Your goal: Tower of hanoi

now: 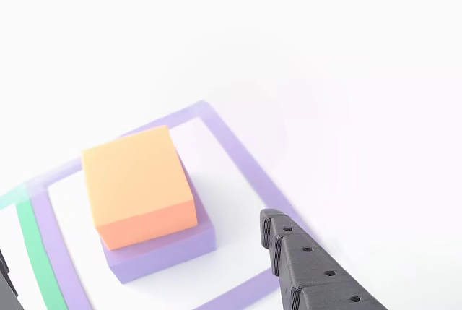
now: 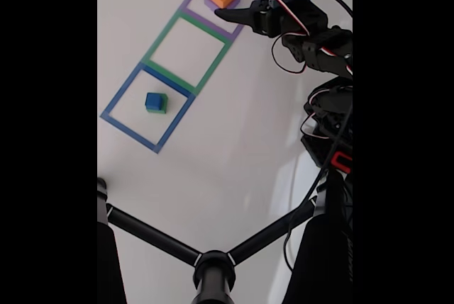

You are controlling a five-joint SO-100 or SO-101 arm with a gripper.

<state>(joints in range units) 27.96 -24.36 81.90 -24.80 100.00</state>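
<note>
Orange block [image 1: 138,180] sits atop purple block [image 1: 162,248] inside the purple taped square [image 1: 242,158], at the surface's far end in the fixed view. Pincer [image 2: 237,15] just beside the stack, spread and empty, block lying between its fingers' reach.

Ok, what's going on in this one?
A single arm works a block-stacking game on three taped squares. Its gripper is open beside the orange block, which sits on a purple block inside the purple square. The green square has no block in it, and a blue block tops a green one in the blue square.
</note>
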